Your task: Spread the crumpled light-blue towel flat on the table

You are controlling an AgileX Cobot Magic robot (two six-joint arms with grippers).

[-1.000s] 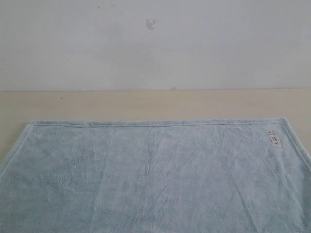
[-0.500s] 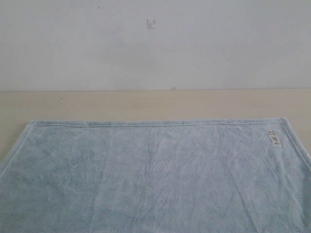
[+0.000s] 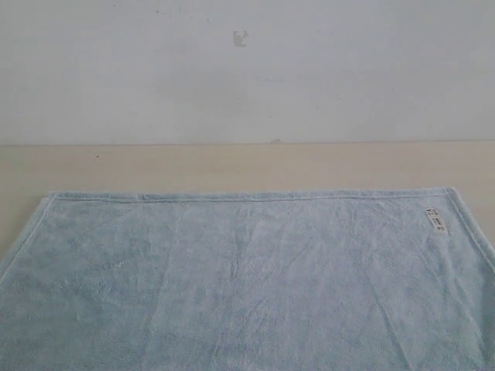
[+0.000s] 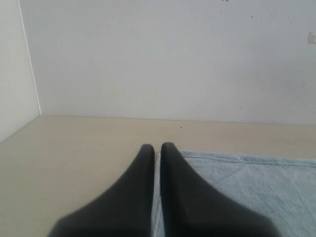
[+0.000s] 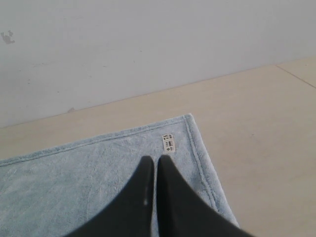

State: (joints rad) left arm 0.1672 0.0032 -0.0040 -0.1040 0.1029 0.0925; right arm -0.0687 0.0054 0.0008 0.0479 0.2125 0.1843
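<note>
One large rectangular pale-blue terry towel [image 3: 247,286] lies flat on the plain light-beige matte table [image 3: 232,166]. Its far hem runs parallel to the far edge of the bench, with a bare strip of tabletop between the hem and the white wall [image 3: 247,77]. A small white printed tag [image 3: 436,220] sits near the towel's far right corner. The black tapered left gripper [image 4: 157,148] is closed to a hairline slit and grips nothing; it is seen above the towel's left hem. The black right gripper [image 5: 155,160], likewise closed and empty, is seen above the towel just short of the tag.
</note>
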